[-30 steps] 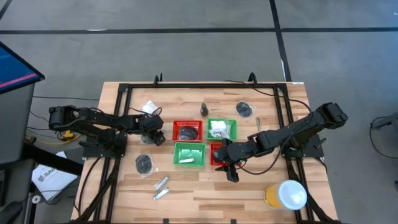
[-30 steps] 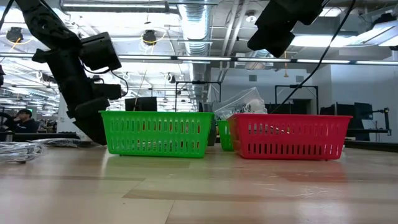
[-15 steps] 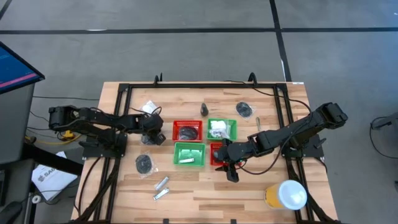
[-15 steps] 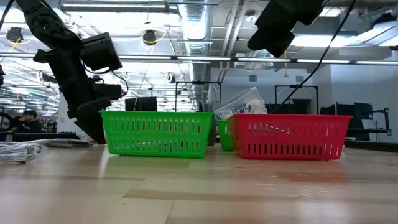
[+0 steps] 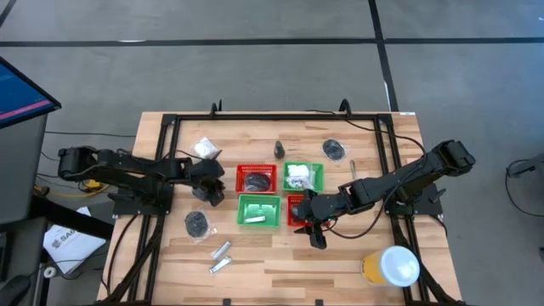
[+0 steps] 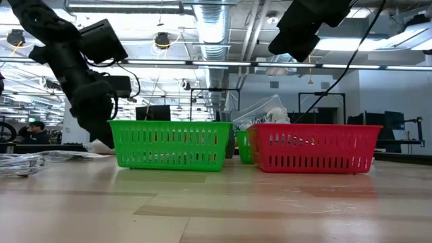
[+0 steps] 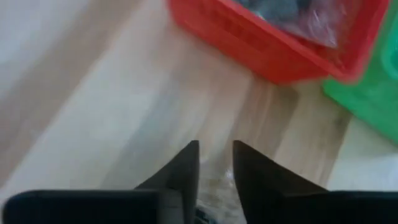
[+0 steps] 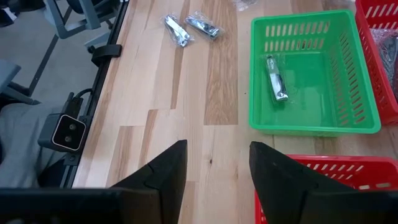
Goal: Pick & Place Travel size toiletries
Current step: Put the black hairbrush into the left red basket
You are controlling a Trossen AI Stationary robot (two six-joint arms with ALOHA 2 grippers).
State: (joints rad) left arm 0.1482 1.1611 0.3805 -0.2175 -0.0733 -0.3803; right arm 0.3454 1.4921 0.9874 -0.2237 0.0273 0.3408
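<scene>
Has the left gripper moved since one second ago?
Yes. In the high view the left gripper has shifted slightly toward the table's near edge beside the red basket, and in the low view it has lifted beside the green basket.

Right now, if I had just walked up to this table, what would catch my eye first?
Probably the cluster of bright mesh baskets mid-table: a green basket holding one silver nail clipper, with a red basket behind it. Two dark arms lean in from either side, the left gripper low beside the red basket and the right gripper open at the table's front. A big yellow tub with a white lid sits at the front right corner.
</scene>
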